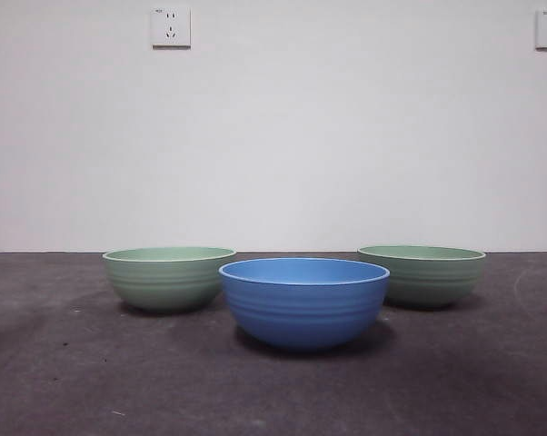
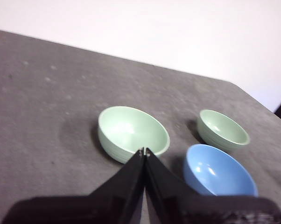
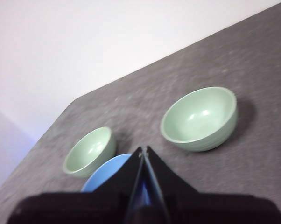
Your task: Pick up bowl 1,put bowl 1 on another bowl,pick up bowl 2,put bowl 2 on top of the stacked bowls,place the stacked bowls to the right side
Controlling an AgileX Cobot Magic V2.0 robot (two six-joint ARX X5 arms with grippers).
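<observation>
Since no stacking begun, three bowls sit apart, upright on worktop.
Left green bowl: nearest left gripper, fingers pressed together, holding nothing.
Blue bowl: centre, foremost; stack base.
Right green bowl: near right gripper, fingers likewise together, holding nothing.
</observation>
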